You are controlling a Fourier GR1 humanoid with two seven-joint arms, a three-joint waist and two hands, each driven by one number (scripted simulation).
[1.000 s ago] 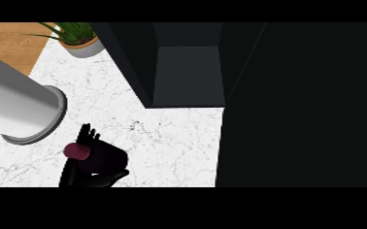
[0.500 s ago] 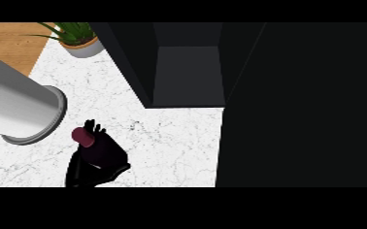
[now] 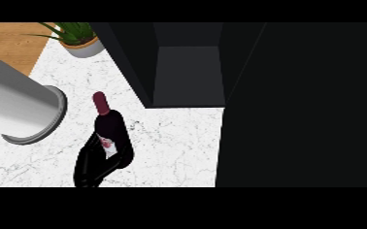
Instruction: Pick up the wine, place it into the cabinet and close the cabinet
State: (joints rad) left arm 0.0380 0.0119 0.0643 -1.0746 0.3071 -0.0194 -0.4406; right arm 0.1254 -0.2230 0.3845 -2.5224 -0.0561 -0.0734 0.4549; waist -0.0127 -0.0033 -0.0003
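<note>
Setting: domestic kitchen. Evidence: white marble-patterned surface point(image 3: 172, 145) with grey veining, of countertop type. Dark cabinet point(image 3: 188, 73) at the surface's far edge, standing open, interior compartment visible. Potted green plant point(image 3: 77, 39) in a pale pot near the far left corner. Strip of wood-toned top point(image 3: 20, 41) adjoining the marble at the far left. Large grey cylindrical vessel point(image 3: 28, 114) along the left edge. Wine bottle point(image 3: 109, 123), dark glass with maroon capsule, above the surface.
</note>
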